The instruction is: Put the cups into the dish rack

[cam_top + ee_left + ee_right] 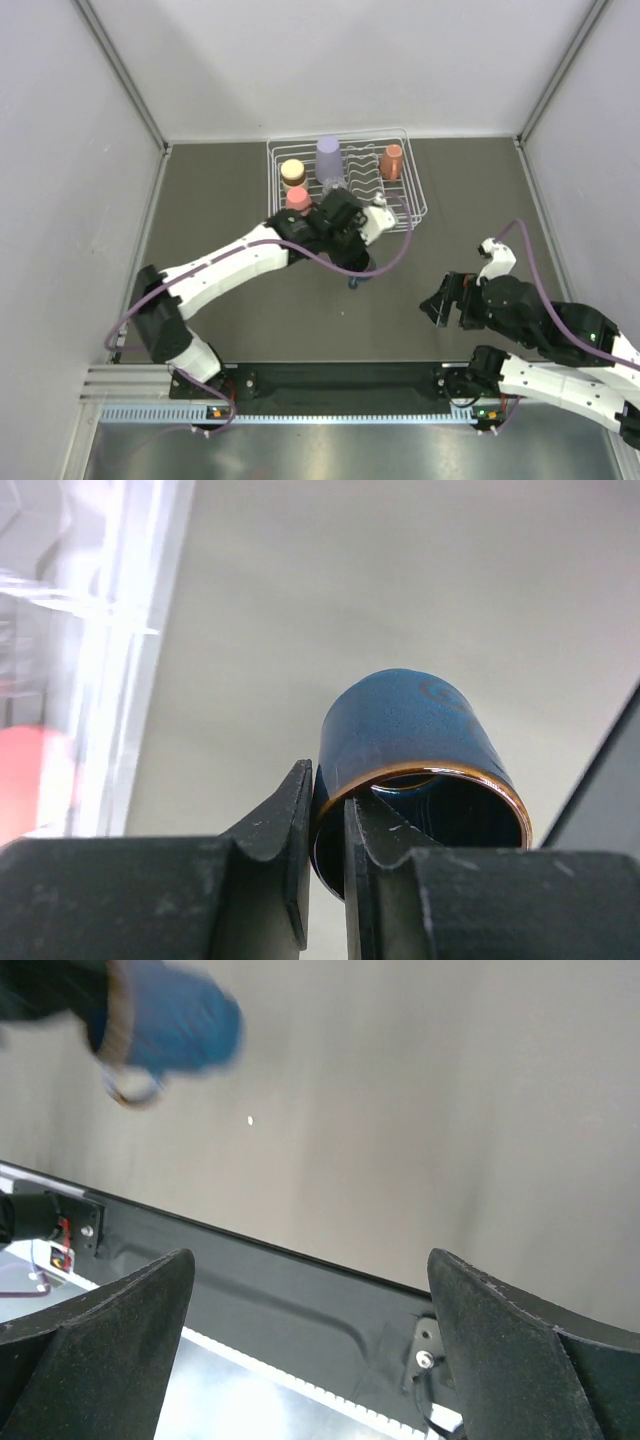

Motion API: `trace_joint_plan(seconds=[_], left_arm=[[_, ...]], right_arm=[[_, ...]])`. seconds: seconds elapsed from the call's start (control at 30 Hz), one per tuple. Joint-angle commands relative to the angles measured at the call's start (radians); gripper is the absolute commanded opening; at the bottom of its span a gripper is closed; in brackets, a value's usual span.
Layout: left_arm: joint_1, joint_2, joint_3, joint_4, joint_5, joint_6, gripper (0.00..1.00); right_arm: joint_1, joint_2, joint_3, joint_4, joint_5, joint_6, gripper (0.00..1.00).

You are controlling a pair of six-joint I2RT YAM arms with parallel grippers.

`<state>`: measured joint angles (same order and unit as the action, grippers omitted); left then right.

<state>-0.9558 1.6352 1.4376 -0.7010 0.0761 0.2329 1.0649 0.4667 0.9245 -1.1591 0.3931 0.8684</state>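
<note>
Dark grey table mat [230, 190], white walls on three sides; entries by clock face from the mat's centre in the top view.

1. Dish rack [412, 205], white wire, at 12 o'clock against the far edge.
2. Lavender tumbler [329, 160], in the rack, at 11 o'clock from the rack's middle.
3. Cream-and-brown cup [292, 172], in the rack at 9 o'clock, mouth down, looking pale from above.
4. Pink tumbler [298, 198], at 8 o'clock by the rack's near-left corner, partly hidden by my left arm.
5. Salmon mug [391, 160], in the rack at 2 o'clock, well apart from the other three.
6. Dark blue mug [410, 730], outside the rack, near its front rail at 6 o'clock. It lies on its side in my grasp, mouth towards the wrist camera. From above only a sliver shows under my wrist. The right wrist view shows it blurred at 10 o'clock, handle ring hanging below.
7. My left gripper [325, 815]: clamped on the dark blue mug's wall at the rim, one finger outside, one inside.
8. My right gripper [310, 1300]: fingers spread wide, grasping nothing, at 4 o'clock on the mat, well apart from the mug.
</note>
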Motion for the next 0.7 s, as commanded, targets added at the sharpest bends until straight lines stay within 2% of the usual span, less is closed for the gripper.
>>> trace_joint_plan(seconds=[0.0, 0.1, 0.23, 0.3, 0.5, 0.67], left_arm=[[0.045, -0.164, -0.026, 0.173, -0.048, -0.07, 0.0], [0.055, -0.265, -0.075, 0.236, -0.111, -0.099, 0.0], [0.063, -0.408, -0.198, 0.427, -0.219, -0.165, 0.0], [0.065, -0.49, -0.262, 0.519, -0.22, -0.204, 0.0], [0.065, -0.621, -0.316, 0.603, -0.237, -0.282, 0.0], [0.065, -0.748, -0.387, 0.664, -0.164, -0.417, 0.0]], right_arm=[[0.013, 0.033, 0.022, 0.085, 0.007, 0.003, 1.0], [0.013, 0.078, 0.033, 0.128, -0.003, -0.011, 1.0], [0.013, 0.145, 0.039, 0.205, -0.037, -0.049, 1.0], [0.012, 0.196, 0.03, 0.281, -0.065, -0.068, 0.99], [0.013, 0.326, 0.059, 0.441, -0.164, -0.124, 0.93], [0.012, 0.377, 0.04, 0.69, -0.345, -0.135, 0.84]])
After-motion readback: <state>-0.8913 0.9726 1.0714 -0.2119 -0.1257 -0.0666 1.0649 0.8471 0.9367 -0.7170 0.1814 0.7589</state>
